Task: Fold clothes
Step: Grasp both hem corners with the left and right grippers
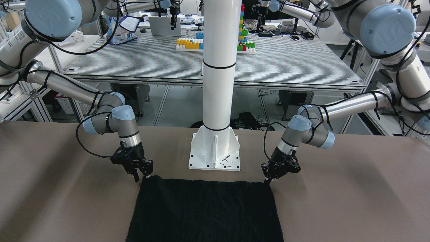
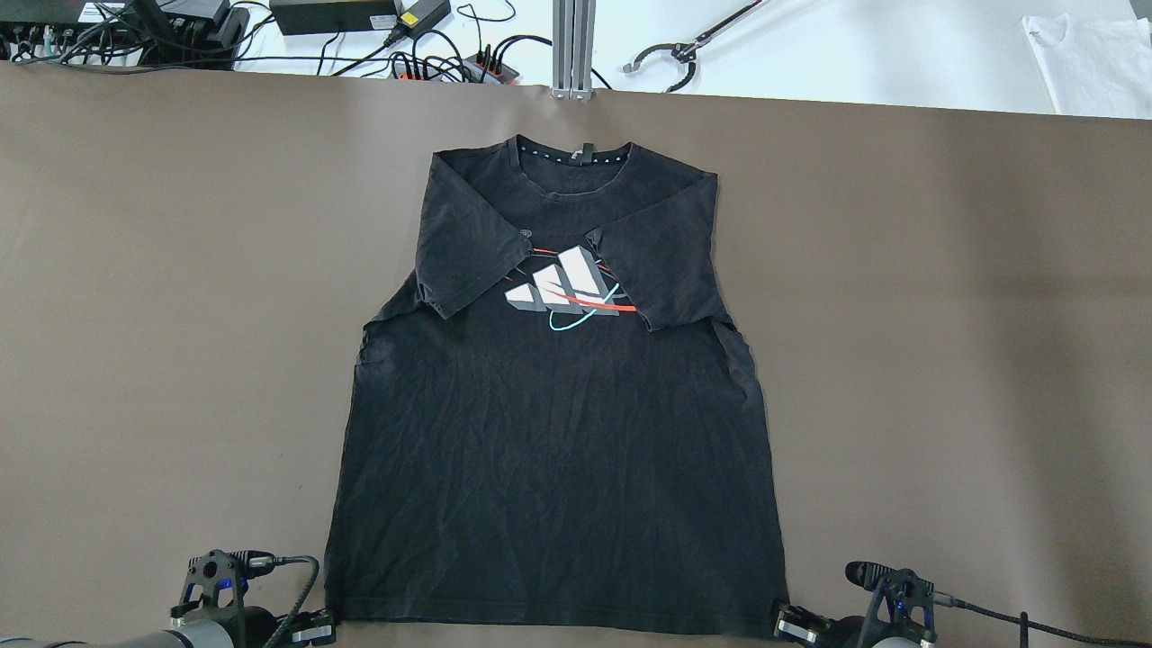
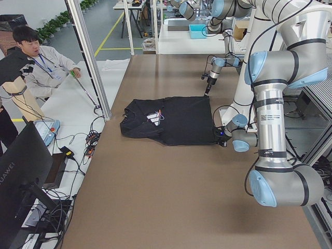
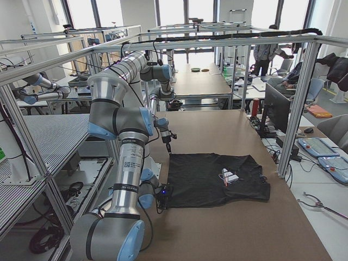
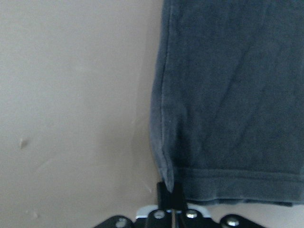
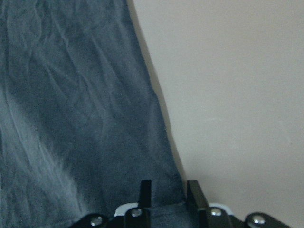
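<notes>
Black thin fabric: clothes (image 2: 558, 450), flat on desk (image 2: 945, 360), print up, sleeves folded in. Light and limp, likely to sag; take by the hem corners. Left tool (image 5: 170, 192) pinched on one corner. Right tool (image 6: 168, 187) apart, straddling the other.

Black T-shirt (image 2: 558, 450): one
White bars (image 2: 560, 283) in its print: three
Sleeves (image 2: 468, 238) folded over the chest: two
Robot arms: two, left arm (image 1: 349, 106) and right arm (image 1: 70, 89)
Grippers: two, left gripper (image 1: 268, 179) and right gripper (image 1: 142, 174)
White pole (image 1: 219, 84): one
Brown table (image 2: 135, 315): one
Seated operator (image 3: 39, 59): one
</notes>
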